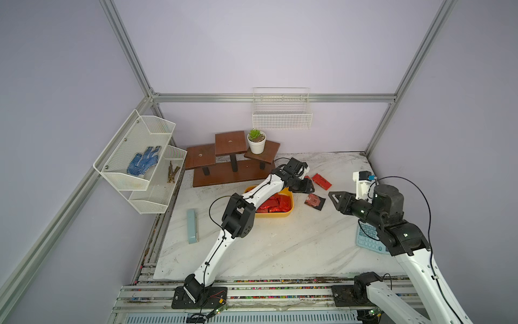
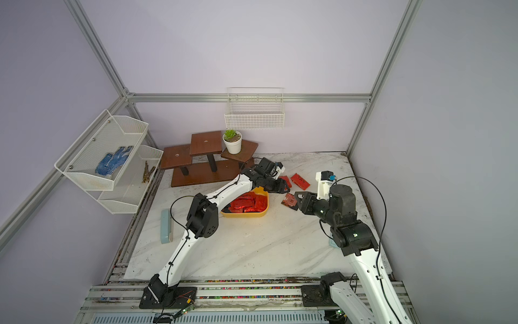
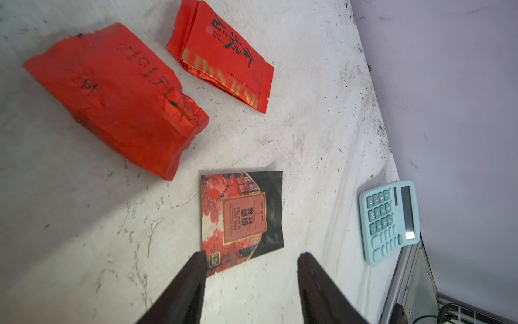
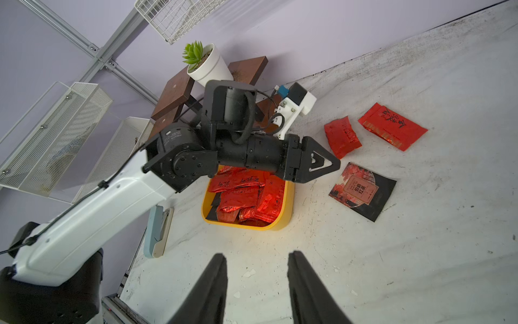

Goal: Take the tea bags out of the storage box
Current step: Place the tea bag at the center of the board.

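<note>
Left wrist view: left gripper [image 3: 252, 256] released, its two dark fingers [image 3: 185, 289] spread wide with nothing between them, one tip overlapping a corner of a black tea sachet [image 3: 242, 218] lying flat on the marble table [image 3: 70, 238]. Just past that sachet, a crinkled red pouch [image 3: 117, 98] and a flatter red pouch [image 3: 224, 53] side by side, apart from each other and from the sachet, all three out on the table. Farther off, near the table edge, a pale blue calculator [image 3: 391, 221]; print on the packets legible only from here, storage box outside this frame. Right wrist view: right gripper [image 4: 257, 255] likewise unclenched and empty, held over bare table, aimed toward the storage box [image 4: 290, 202]. Shows what the left wrist camera cannot: the yellow tub packed with red foil tea bags [image 4: 244, 193] plus a dark sachet [image 4: 213, 209] against one wall, and the left gripper [image 4: 322, 165] from the side, its tip between the box and the loose packets. Beside the box, a pale blue oblong item [image 4: 158, 230]; behind it, a potted plant [image 4: 207, 64] on a wooden stand [image 4: 173, 95]. Both top views: storage box [image 1: 280, 215] partly covered by the left arm [image 1: 266, 188], right gripper [image 1: 335, 195] near the black tea sachet [image 1: 314, 201]; crinkled red pouch nearly hidden behind the left gripper in a top view [image 1: 307, 177], plainer in a top view [image 2: 285, 180].
</note>
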Action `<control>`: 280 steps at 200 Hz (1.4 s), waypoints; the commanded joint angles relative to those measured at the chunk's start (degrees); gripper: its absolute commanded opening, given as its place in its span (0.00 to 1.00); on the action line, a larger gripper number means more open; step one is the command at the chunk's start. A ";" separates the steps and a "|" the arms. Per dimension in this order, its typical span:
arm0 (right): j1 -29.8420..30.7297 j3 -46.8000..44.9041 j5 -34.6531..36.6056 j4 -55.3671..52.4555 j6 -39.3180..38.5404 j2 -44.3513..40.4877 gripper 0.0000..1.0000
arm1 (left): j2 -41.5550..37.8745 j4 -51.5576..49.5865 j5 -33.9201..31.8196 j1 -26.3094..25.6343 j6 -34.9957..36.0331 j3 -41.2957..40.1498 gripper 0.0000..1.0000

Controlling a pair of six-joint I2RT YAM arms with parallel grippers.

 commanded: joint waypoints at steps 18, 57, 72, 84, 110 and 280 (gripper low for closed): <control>-0.20 -1.89 -3.66 3.57 0.71 1.61 0.43 | -17.07 4.08 -4.46 0.22 1.89 -10.65 0.55; 0.20 -1.83 -5.11 6.91 2.11 5.96 0.40 | -32.02 7.10 -8.73 0.47 1.84 -28.84 0.56; 1.34 -1.40 -5.15 7.93 2.47 8.47 0.40 | -37.87 8.62 -10.02 1.24 1.04 -36.55 0.57; 2.82 -0.82 -4.91 8.85 2.59 10.84 0.39 | -42.82 9.24 -10.93 2.54 -0.24 -42.24 0.58; 9.84 1.70 -0.49 10.08 1.69 17.09 0.39 | -52.05 9.75 -12.24 6.12 -3.26 -53.68 0.59; 30.05 42.00 12.62 -0.22 -18.31 65.82 0.39 | -85.76 4.46 -9.60 28.64 -10.62 -89.31 0.66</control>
